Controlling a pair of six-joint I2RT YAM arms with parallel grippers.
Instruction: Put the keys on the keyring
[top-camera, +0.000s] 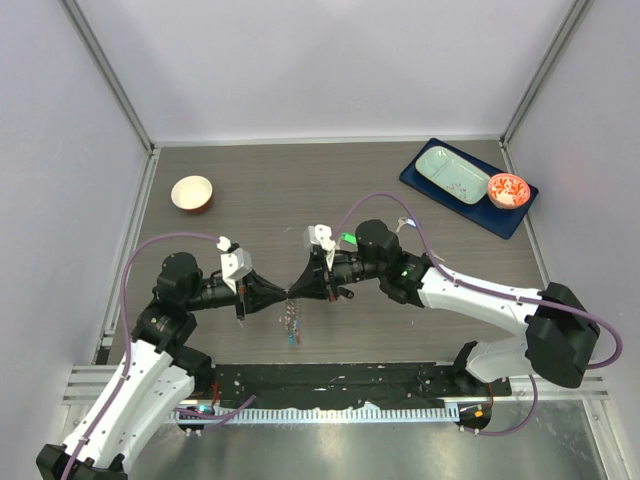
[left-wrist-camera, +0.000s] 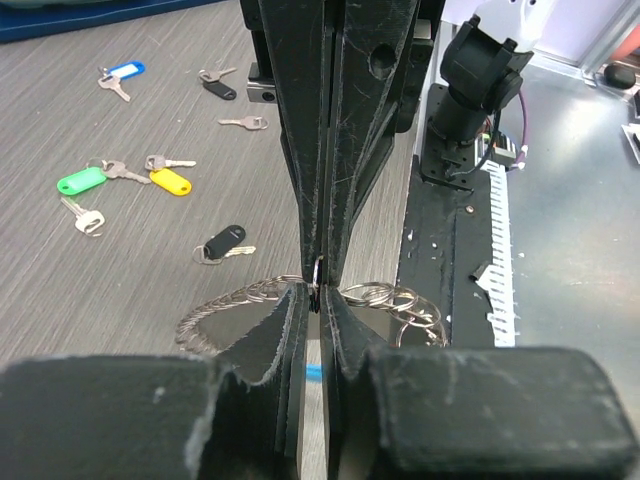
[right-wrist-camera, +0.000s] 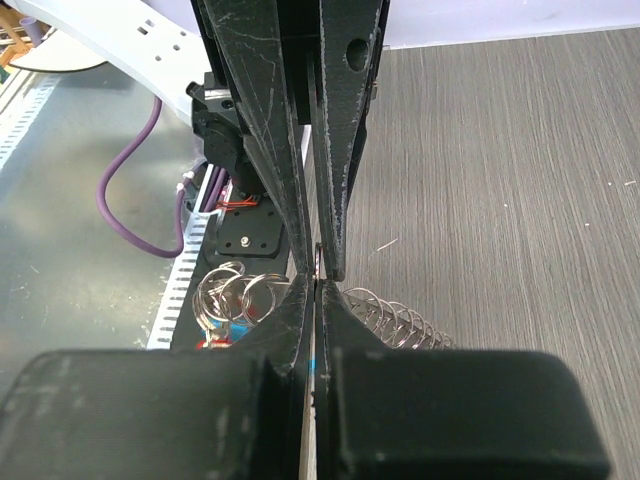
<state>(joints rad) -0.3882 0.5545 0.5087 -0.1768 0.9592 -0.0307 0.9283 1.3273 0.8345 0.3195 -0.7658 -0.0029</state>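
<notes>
The left claw (left-wrist-camera: 316, 298) and the right claw (right-wrist-camera: 316, 284) were tip to tip, both pinched shut on the keyring (left-wrist-camera: 395, 300). The keys (left-wrist-camera: 225, 243) lay loose on the desk (left-wrist-camera: 150, 130). Next, I think, one claw must let go and fetch a key.

My jaws cover the middle of the keyring (left-wrist-camera: 395, 298) at lower centre of both wrist views; only loops either side show. From above, what sits pinched where both jaws meet is too small to tell.
</notes>
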